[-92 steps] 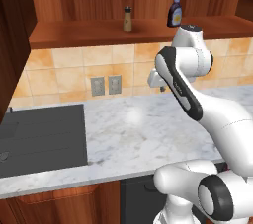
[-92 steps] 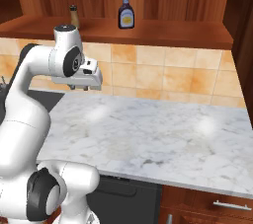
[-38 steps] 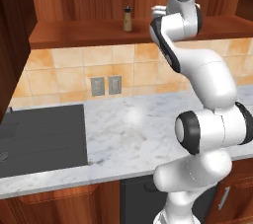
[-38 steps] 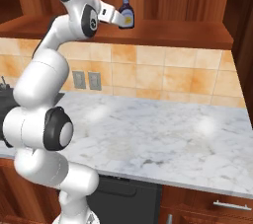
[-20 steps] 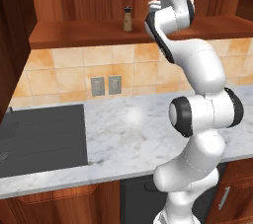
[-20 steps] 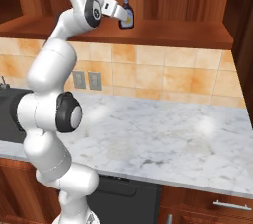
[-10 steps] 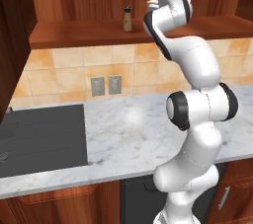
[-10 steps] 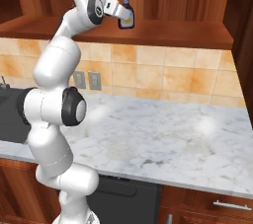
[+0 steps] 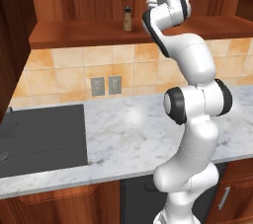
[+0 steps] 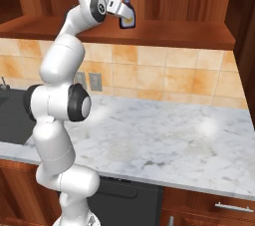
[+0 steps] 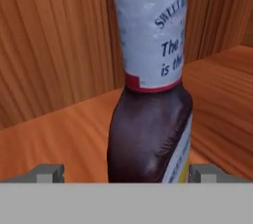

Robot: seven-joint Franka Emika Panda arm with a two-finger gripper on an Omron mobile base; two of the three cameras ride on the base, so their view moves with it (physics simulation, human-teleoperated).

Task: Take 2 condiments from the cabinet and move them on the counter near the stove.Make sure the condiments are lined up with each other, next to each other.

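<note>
Condiments progress: none moved yet; the counter (image 10: 164, 145) holds neither, so we have both left to carry.
Gripper (image 11: 126, 172): spread wide, gripping nothing.
Dark bottle (image 11: 148, 119): upright on the cabinet shelf (image 10: 174, 33), between our fingers (image 11: 47, 172) (no contact visible).
Tan shaker (image 9: 127, 19): farther along the shelf, untouched.

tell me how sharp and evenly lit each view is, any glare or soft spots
Left base view: even light, a soft bright patch on the counter, tan shaker small but crisp. Right base view: two pale glare spots on the marble, dark brown bottle clear by the claw. Hand view: the bottle looms very close, its label text coarse and cut off at the right, wood shelf flatly lit.
</note>
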